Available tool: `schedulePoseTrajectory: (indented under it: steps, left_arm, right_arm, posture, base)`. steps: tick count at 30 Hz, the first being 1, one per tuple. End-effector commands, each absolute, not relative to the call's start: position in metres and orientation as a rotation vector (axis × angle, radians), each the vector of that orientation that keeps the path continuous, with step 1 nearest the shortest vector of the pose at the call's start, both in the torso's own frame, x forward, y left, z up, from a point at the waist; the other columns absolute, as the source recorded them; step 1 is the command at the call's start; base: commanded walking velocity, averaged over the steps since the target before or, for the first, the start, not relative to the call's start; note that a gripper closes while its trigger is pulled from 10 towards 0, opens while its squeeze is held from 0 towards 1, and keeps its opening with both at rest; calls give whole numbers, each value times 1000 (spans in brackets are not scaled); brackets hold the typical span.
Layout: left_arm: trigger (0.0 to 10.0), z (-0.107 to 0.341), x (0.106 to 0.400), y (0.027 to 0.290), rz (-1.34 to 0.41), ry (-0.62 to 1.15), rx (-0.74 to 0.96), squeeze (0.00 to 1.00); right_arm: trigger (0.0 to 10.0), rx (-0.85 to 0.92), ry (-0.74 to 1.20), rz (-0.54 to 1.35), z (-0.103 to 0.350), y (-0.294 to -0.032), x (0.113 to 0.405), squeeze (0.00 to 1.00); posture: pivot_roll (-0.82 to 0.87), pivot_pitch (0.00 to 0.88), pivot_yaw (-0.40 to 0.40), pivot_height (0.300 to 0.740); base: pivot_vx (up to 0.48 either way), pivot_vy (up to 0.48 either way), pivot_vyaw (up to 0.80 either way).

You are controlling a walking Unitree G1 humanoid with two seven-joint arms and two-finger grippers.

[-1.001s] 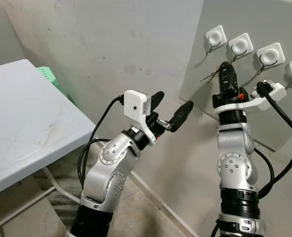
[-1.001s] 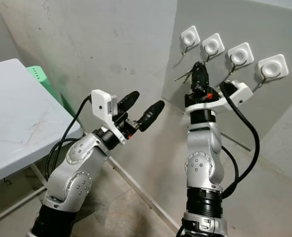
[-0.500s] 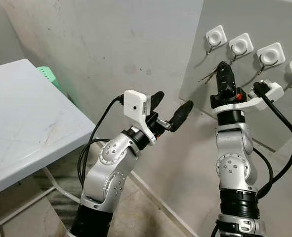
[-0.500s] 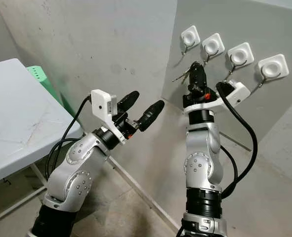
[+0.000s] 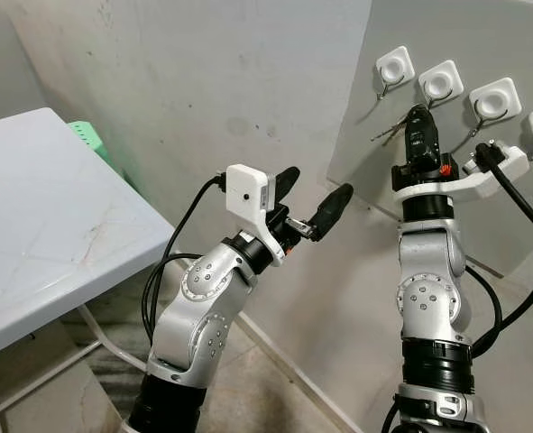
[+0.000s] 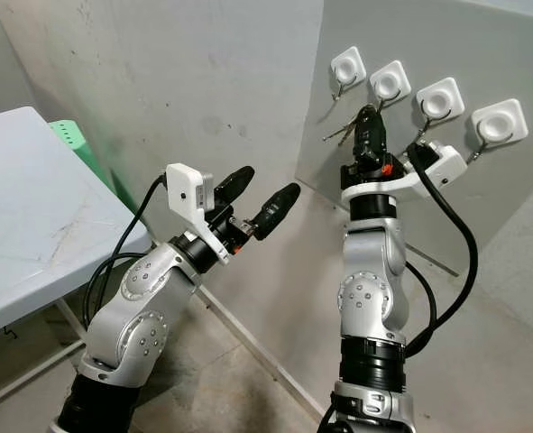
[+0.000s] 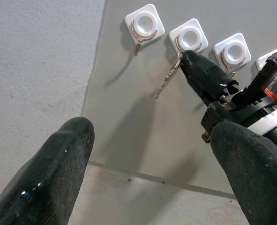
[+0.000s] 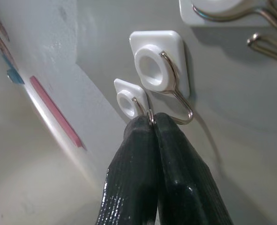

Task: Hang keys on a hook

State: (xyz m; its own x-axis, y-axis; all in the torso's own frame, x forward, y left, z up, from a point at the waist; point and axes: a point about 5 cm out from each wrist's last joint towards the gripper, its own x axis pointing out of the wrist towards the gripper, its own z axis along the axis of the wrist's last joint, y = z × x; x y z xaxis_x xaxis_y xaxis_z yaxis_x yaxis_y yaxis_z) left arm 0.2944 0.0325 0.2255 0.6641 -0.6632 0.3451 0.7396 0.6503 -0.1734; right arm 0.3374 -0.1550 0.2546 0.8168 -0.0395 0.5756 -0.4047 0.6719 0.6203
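A pale concrete wall (image 5: 203,81) filled most of the head views, and a grey panel (image 5: 482,36) leaned against it toward two o'clock. At nine o'clock stood a white folding table (image 5: 50,225), with a green crate (image 5: 93,140) tucked behind its far corner. The left arm (image 5: 203,307) rose from six o'clock, bent at the elbow, and its left gripper (image 5: 309,200) hung in open air near the middle of the scene, well apart from the panel, its two black fingers spread wide. The right arm (image 5: 428,298) stood nearly upright at four o'clock, a black cable (image 5: 528,271) looping off its wrist. Across the panel ran a row of white square hooks (image 5: 439,83), each with a bent wire prong below a round boss. The right gripper (image 5: 418,122) reached up to the second hook from the left (image 7: 189,40), its fingers pressed together on the ring of the keys (image 7: 168,80). In the right wrist view the ring showed as a sliver of metal between the fingertips (image 8: 143,129), just beside a wire prong; whether it was already over the prong could not be told. The keys themselves dangled from the fingertips toward eight o'clock, slanting against the grey panel.
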Motion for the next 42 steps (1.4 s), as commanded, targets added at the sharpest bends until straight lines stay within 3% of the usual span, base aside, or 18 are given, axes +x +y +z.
schedulePoseTrajectory:
  steps: [1, 14, 24, 25, 31, 32, 37, 42]
  left_arm:
    - [10000, 232, 292, 32, -811, -280, -313, 0]
    - [10000, 233, 292, 34, -803, -284, -314, 0]
    - [10000, 233, 293, 34, -801, -284, -319, 0]
    - [10000, 233, 293, 34, -801, -284, -319, 0]
    - [10000, 231, 294, 36, -781, -280, -313, 0]
    - [10000, 230, 295, 37, -771, -278, -315, 0]
    - [10000, 227, 299, 41, -732, -274, -306, 0]
    - [10000, 222, 301, 45, -698, -272, -296, 0]
  right_arm:
    - [10000, 863, -606, 202, 259, -159, 338, 0]
    - [10000, 1044, -503, 147, 234, -161, 340, 0]
    - [10000, 1027, -489, 164, 232, -158, 340, 0]
    - [10000, 993, -496, 174, 233, -157, 339, 1000]
    - [10000, 696, -530, 220, 234, -150, 333, 1000]
    - [10000, 581, -540, 230, 233, -148, 331, 1000]
    - [10000, 399, -537, 250, 226, -143, 328, 1000]
    - [10000, 336, -524, 259, 218, -142, 325, 1000]
  posture:
    - [8, 66, -44, 740]
    - [17, 66, -47, 740]
    - [18, 64, -46, 740]
    - [18, 64, -46, 740]
    - [15, 60, -48, 740]
    - [15, 58, -47, 740]
    - [16, 59, -47, 740]
    - [14, 62, -42, 740]
  base:
    - [0, 0, 0]
    - [0, 0, 0]
    - [0, 0, 0]
    - [0, 0, 0]
    - [0, 0, 0]
    - [0, 0, 0]
    - [0, 0, 0]
    - [0, 0, 0]
